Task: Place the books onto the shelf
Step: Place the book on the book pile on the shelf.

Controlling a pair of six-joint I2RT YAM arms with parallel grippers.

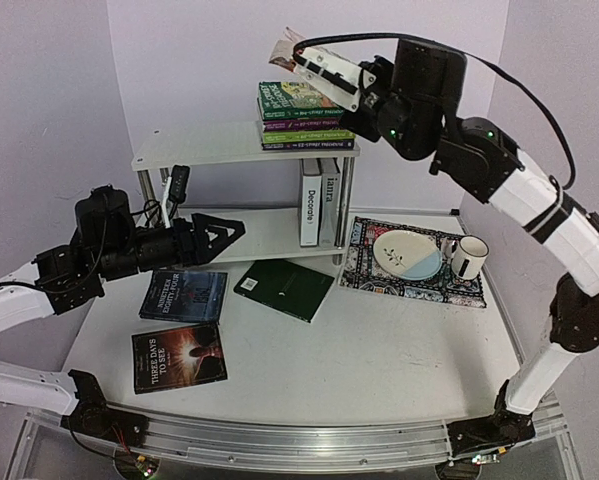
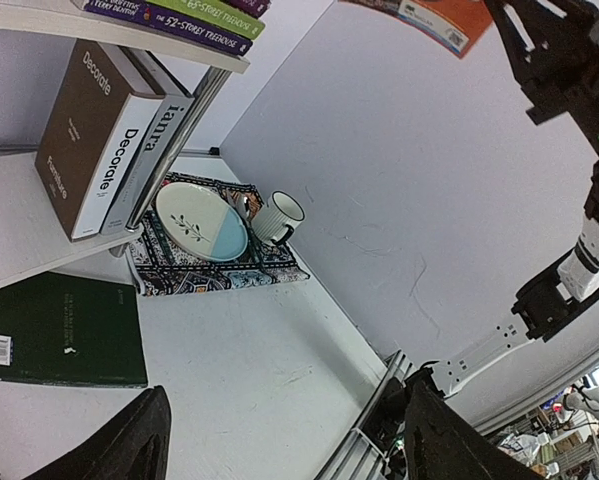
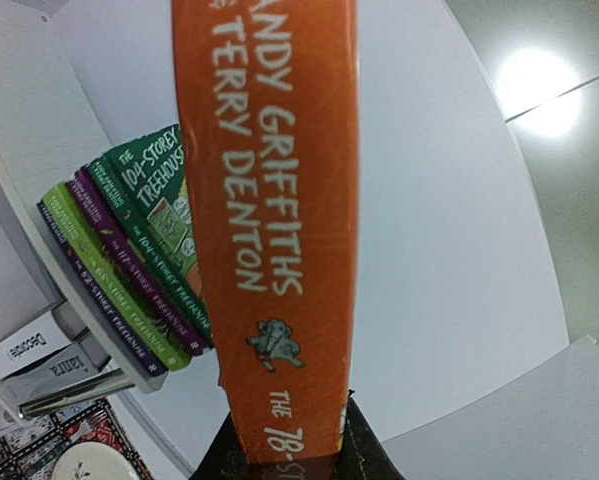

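Note:
My right gripper is shut on an orange Treehouse paperback, held in the air just above a flat stack of several Treehouse books on the shelf's top board. "Decorate" and "ianra" stand upright on the lower board. Three books lie flat on the table: a dark green one, a dark blue one and "Three Days to See". My left gripper hangs open and empty by the lower board's front left, above the dark blue book.
A black patterned mat lies right of the shelf with a plate and a white mug on it. Chrome shelf legs stand beside the mat. Walls close in behind and to the right.

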